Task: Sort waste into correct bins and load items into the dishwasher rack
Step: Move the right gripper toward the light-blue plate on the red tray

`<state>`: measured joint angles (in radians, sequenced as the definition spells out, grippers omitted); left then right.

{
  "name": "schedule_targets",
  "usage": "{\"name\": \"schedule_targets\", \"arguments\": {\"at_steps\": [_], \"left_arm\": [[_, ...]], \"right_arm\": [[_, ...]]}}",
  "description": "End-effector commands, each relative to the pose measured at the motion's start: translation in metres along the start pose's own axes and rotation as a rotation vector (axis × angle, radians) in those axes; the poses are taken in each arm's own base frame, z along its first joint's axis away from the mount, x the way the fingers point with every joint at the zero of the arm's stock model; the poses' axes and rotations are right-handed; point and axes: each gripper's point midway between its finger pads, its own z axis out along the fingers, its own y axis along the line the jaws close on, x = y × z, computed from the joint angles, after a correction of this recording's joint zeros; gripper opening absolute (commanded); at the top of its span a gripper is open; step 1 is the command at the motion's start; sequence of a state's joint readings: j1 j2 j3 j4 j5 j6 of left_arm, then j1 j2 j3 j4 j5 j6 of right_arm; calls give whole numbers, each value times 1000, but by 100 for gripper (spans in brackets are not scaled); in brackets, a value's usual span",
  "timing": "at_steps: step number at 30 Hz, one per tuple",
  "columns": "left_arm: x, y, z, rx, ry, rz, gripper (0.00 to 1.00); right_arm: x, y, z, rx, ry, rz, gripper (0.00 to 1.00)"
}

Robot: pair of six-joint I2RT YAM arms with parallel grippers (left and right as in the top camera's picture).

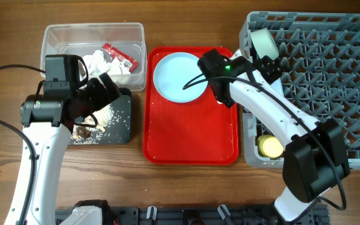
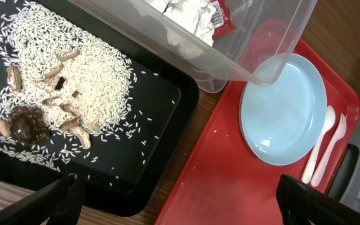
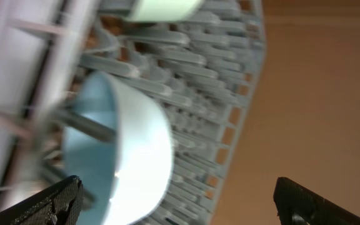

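Left gripper [image 2: 180, 205]: fingers [image 2: 55, 203] spread wide, holding nothing, hovering over the black tray [image 2: 161, 94]. That tray lies at the left of the overhead view and carries rice grains [image 2: 74, 69] and brown scraps [image 2: 30, 124]. The clear tub [image 1: 136, 31], upper left, contains crumpled tissue [image 1: 95, 61] and a red wrapper [image 1: 119, 55]. The red tray [image 1: 189, 137], centre, carries the light blue plate [image 1: 179, 76] in its upper part. A white spoon [image 2: 318, 147] and fork [image 2: 333, 149] lie just beside the plate's right edge. Right gripper [image 3: 180, 203]: fingers spread apart, nothing between them, positioned at the upper left corner of the grey rack [image 1: 330, 75]. The light blue bowl [image 3: 124, 150] rests on its side among the rack pegs. The pale green bowl [image 1: 264, 44] stands near it at the rack's upper left. The right wrist view is blurred.
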<state>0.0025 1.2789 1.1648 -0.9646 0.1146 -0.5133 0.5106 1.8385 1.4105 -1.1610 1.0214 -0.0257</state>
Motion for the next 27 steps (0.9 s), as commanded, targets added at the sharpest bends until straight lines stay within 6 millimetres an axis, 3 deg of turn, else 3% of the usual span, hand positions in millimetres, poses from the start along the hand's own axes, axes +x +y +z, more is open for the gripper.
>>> {"name": "schedule_targets", "arguments": {"at_steps": [1,5,10,15,19,23,27], "left_arm": [[-5,-3,-4,15,-14,8,100],[-5,-3,-4,15,-14,8,100],[-5,-3,-4,15,-14,8,100],[-5,-3,-4,15,-14,8,100],[-5,-3,-4,15,-14,8,100],[-5,-3,-4,15,-14,8,100],[-5,-3,-4,15,-14,8,100]], "right_arm": [[-26,8,-12,-147,-74,66,100],[-46,-8,-31,-210,-153,131,100],[-73,-23,-75,-421,-306,247,100],[-94,13,-143,-882,-487,236,100],[-98,45,-201,-1254,-582,162,100],[-112,49,-203,-1298,-575,242,98],[-126,53,-166,-1212,-377,558,86]]}}
